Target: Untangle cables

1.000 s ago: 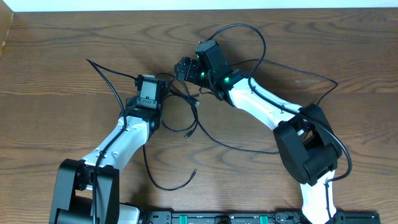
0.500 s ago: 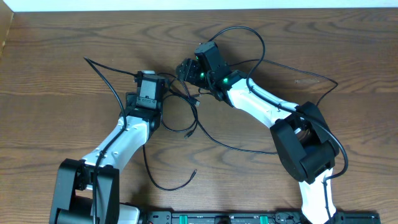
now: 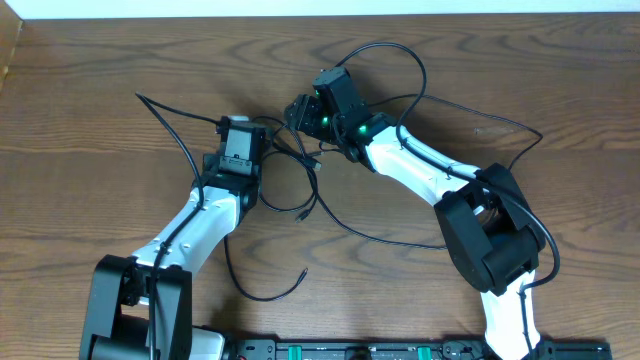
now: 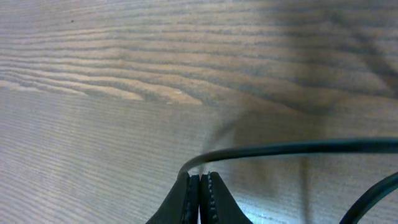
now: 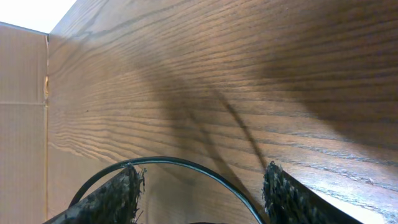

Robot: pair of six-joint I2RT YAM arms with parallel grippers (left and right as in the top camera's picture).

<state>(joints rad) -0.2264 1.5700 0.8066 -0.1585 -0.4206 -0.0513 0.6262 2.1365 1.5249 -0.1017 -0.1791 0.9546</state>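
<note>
Across the middle of the wooden desk (image 3: 90,90), thin black cables (image 3: 292,160) lying in loose loops that trail toward its near edge, left gripper (image 4: 199,179) closed, pinching one cable at its tips, right gripper (image 5: 204,171) spread open, a cable arcing between its fingers (image 5: 124,193)

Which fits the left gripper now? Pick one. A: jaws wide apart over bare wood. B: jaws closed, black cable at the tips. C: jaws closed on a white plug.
B: the left wrist view shows the left gripper pressed shut, with a black cable running out from its tips.
</note>
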